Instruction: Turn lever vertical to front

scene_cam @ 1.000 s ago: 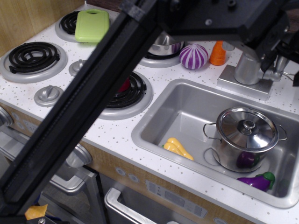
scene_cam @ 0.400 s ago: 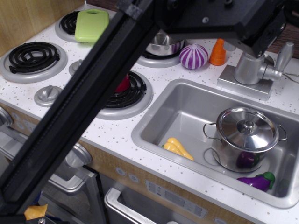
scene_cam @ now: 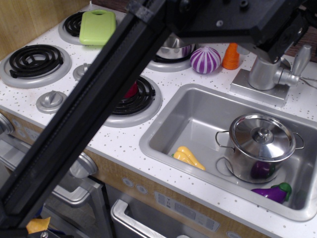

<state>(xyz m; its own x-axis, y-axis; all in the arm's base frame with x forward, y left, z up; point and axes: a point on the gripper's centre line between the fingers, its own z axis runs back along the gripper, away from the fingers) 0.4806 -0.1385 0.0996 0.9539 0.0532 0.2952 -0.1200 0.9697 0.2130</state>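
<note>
The lever (scene_cam: 300, 58) is a small shiny silver handle with a rounded end. It stands nearly upright, leaning slightly right, on a short stub at the right side of the faucet column (scene_cam: 262, 73). My gripper (scene_cam: 283, 38) is a black mass at the top right, just above and left of the lever and apart from it. Its fingers are dark and run into the arm, so I cannot tell whether they are open or shut. The thick black arm (scene_cam: 99, 99) crosses the view diagonally.
The sink (scene_cam: 198, 116) below the faucet holds a lidded steel pot (scene_cam: 260, 146), a yellow toy (scene_cam: 188, 157) and a purple eggplant (scene_cam: 272, 192). A striped purple onion (scene_cam: 205, 59) and an orange carrot (scene_cam: 231, 55) sit left of the faucet. Burners, grey knobs and a green board (scene_cam: 97, 27) lie to the left.
One second ago the gripper was down over the lever, hiding it. It has lifted up and left, and the lever now shows standing nearly upright.
</note>
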